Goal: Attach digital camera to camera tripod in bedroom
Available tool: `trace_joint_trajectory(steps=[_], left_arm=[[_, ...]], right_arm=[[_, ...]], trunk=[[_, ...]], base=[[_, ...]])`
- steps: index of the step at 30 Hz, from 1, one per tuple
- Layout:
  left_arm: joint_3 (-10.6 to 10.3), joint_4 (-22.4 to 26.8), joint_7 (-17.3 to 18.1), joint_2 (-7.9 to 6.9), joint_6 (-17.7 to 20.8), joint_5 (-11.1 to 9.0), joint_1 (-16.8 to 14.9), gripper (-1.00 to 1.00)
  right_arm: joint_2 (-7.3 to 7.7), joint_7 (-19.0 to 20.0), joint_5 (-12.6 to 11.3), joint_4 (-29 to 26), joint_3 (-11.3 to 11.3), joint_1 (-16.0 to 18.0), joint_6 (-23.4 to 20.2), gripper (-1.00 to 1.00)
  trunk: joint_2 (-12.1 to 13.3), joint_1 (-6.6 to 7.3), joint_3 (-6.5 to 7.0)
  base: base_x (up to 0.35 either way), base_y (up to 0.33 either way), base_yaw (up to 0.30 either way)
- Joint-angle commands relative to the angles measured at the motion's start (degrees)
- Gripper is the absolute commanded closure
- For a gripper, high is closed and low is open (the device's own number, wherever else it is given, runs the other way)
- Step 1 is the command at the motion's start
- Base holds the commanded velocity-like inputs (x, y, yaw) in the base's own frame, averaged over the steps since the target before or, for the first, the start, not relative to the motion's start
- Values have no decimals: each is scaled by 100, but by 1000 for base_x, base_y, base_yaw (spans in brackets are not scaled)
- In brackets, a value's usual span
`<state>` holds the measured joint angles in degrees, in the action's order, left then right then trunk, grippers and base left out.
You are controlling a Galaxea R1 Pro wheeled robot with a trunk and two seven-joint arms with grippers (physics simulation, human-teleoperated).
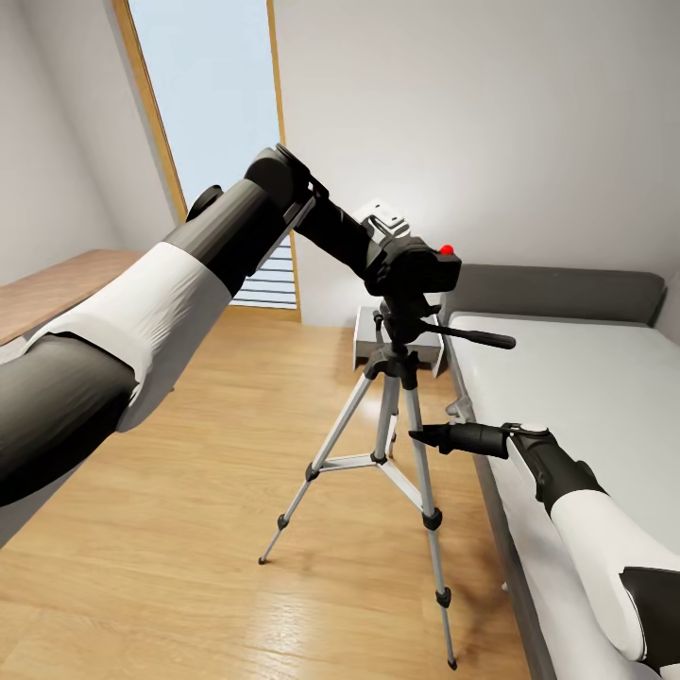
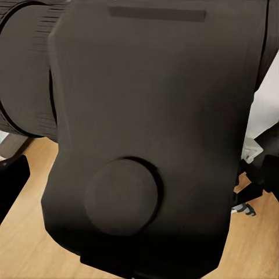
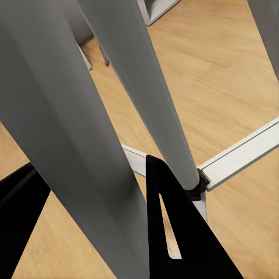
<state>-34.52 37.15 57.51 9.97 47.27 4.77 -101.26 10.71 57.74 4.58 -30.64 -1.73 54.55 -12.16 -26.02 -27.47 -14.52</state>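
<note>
the bedroom [image 1: 453, 113] lay around me, grey walls, light wood floor, the bed [image 1: 586, 378] along my right side. in front of it stood the camera tripod [image 1: 397, 453], legs splayed on the floor just beside the bed edge, its black head and long handle up at about the height of my left arm's wrist.

i had the left arm stretched out and up so the digital camera [image 1: 423, 266], red dot on top, sat right at the tripod head. from the head view it looked to be touching or a hair above the mount; i could not tell which. i judged the seating step nearly done. the left gripper [image 1: 382, 253] was behind the camera body, so i could not tell from the head view how its jaws stood, though the left wrist view showed them spread wide, not pinching it.

the right gripper [image 1: 436, 437] i held low beside a tripod leg, probably to steady the stand against a nudge from above. its jaws looked pressed to a point from the head view, but the right wrist view showed them spread, one finger [image 3: 174, 232] just beside the grey leg [image 3: 75, 128], not plainly gripping.

the left wrist view gave the camera's dark back [image 2: 151, 128] and a round knob close up.
</note>
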Motion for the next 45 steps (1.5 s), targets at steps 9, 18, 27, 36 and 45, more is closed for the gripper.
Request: trace_joint_trajectory(steps=[9,18,27,36,45], left_arm=[[25,-5,42,3,28,24,-10,-100],[-23,285,329,3,316,17,-291,-100],[-42,572,369,3,601,38,-571,-100],[-31,860,377,3,783,41,-850,-100],[0,1147,352,-75,804,86,-1129,-100]], right_arm=[[1,18,493,-21,15,-15,355,100],[-22,60,94,-17,-29,-15,-35,100],[-25,60,108,-19,-26,-15,-32,100],[-25,61,106,-19,-25,-15,-32,100],[-25,54,105,-19,-22,-15,-30,100]], trunk=[[-6,-5,-13],[-3,-3,-11],[-3,-3,-11],[-3,-3,-11],[-3,-3,-11]], base=[[0,0,0],[0,0,0],[0,0,0],[0,0,0],[0,0,0]])
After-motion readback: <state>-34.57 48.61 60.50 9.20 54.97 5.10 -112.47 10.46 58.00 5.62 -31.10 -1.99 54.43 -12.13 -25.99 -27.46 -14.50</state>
